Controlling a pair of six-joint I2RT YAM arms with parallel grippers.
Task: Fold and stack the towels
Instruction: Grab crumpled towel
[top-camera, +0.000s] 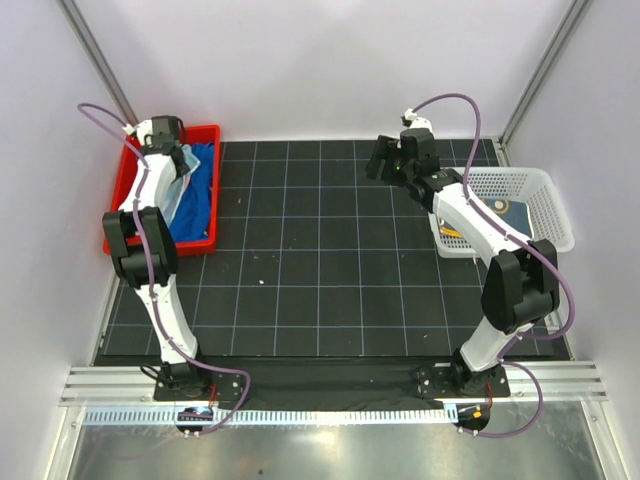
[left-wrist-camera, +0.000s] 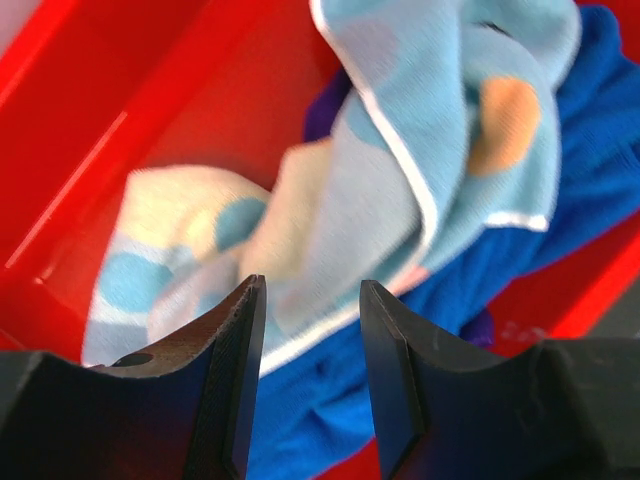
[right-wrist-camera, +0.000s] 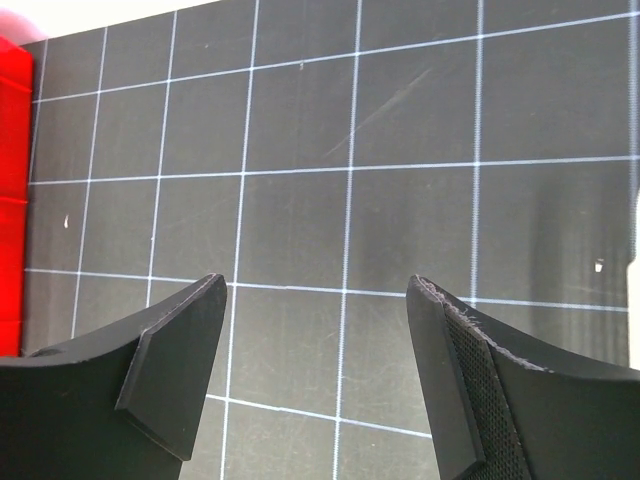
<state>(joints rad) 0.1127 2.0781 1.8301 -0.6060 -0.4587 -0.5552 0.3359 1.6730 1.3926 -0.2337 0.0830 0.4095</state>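
**Left pincer**: jaws spread, nothing between them, poised over the red tray.

**Patterned towel**: pale blue with orange and cream spots and a white hem. It lies crumpled just beyond and beneath the fingertips, the topmost cloth in the tray.

**Royal blue towel**: lies under the patterned one and spreads out to the pincer's right.

**Purple towel**: only a sliver shows, beyond the patterned folds.

**Right pincer**: jaws spread and empty, hanging over the bare gridded tabletop, well apart from the tray. The white mesh basket stands off to its right.

**Step in hand (judged):** drawing the next towel out of the tray; folded towels are already stacked in the white basket.

**Handling advice:**
- Bring the left pincer down on a raised fold of the patterned towel near its hem.
- Pinch that one cloth only, or the blue beneath may drag along.
- Lift high enough to clear the tray wall.
- Lay the towel on the open grid, where the right pincer can take the opposite corner.
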